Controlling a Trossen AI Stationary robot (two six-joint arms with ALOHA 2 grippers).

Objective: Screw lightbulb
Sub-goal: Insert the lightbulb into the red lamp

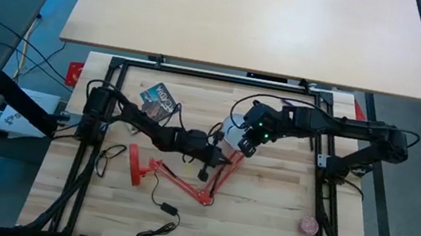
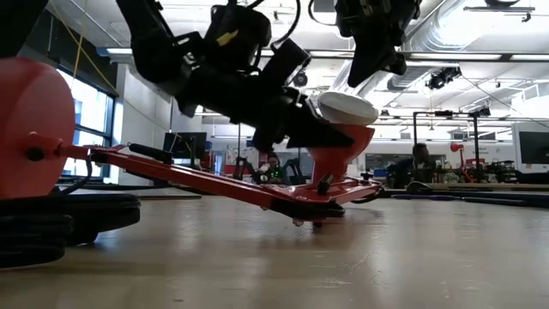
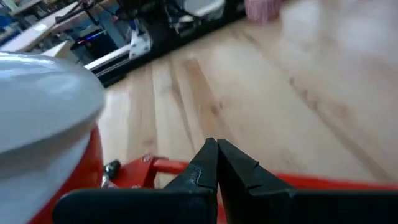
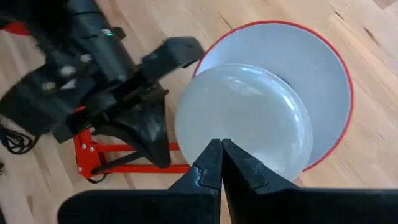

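Lightbulb (image 4: 239,121) smooth, frosted white; lamp shade (image 4: 311,68) glossy red outside; table (image 1: 265,203) pale wood, visible grain.

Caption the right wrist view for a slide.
Right gripper shut above the lightbulb seated in the red lamp shade.

Robotics lab: exposed ceiling ducts (image 2: 480,26), workbenches (image 2: 480,184), ppl at monitors (image 2: 533,148).

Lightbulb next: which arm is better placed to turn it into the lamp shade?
Probably the right. The right gripper hangs directly above the lightbulb, which sits in the lamp shade. The left gripper is shut just above the red lamp arm beside the shade, not holding it.
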